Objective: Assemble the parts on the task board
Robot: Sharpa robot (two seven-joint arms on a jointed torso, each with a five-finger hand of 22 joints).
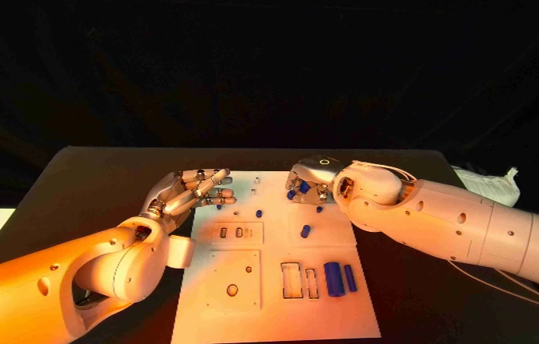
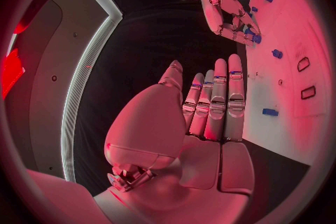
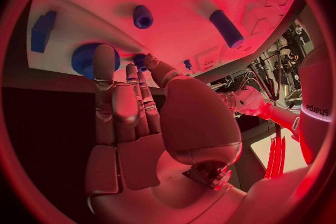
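a: what is seen on the black table (image 1: 101, 180)?

b: the white task board (image 1: 269, 313) is laid in the middle, with blue parts on it: a thick cylinder (image 1: 333, 273) and a thinner bar (image 1: 350, 277) near the slots, a short peg (image 1: 304, 230) farther up.

a: how is the left hand (image 1: 193, 191) held?

b: it is held at the board's far left corner, fingers straight and side by side; nothing is gripped.

a: and the right hand (image 1: 309, 182)?

b: it is lowered over the board's far edge, fingers reaching down at a blue gear (image 3: 85, 58). whether the gear is gripped cannot be told.
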